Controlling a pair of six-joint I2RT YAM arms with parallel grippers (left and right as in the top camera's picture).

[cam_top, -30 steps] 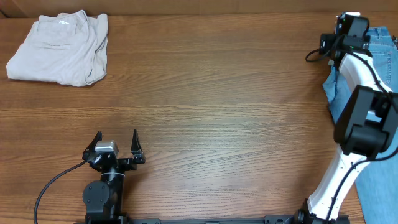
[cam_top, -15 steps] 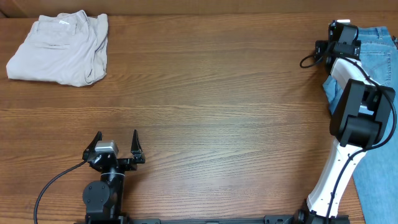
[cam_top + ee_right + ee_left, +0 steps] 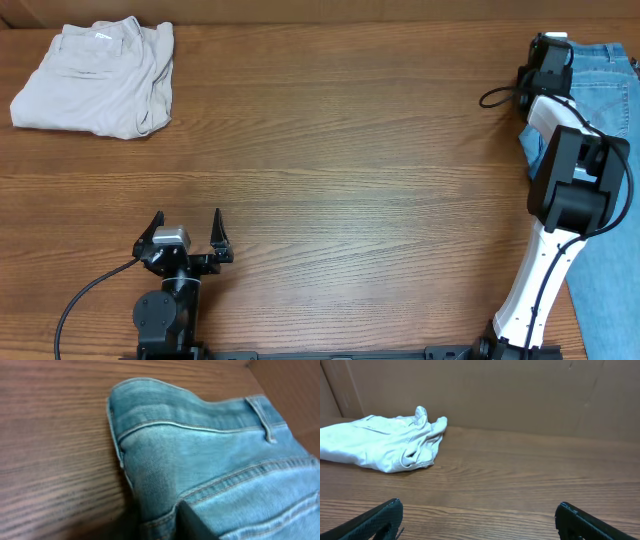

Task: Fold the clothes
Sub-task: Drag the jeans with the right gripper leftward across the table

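The clothes, light blue denim jeans (image 3: 606, 80), lie along the table's right edge, partly under my right arm. My right gripper (image 3: 553, 50) is at their far left corner. In the right wrist view a raised fold of the jeans (image 3: 200, 450) near the waistband sits in my right gripper (image 3: 160, 522), with a dark finger on each side of the seam, and the gripper is still closing on the cloth. My left gripper (image 3: 187, 222) rests near the front left of the table, open, nothing between its fingertips (image 3: 380, 517).
Folded white trousers (image 3: 100, 78) lie at the far left corner, also seen ahead of the left wrist as the trousers (image 3: 385, 445). A brown cardboard wall (image 3: 495, 395) stands behind the table. Bare wooden tabletop (image 3: 350, 180) spans the middle.
My right gripper shifted slightly left and down onto the jeans' corner and is closing on a fold of denim. The left arm has not moved.
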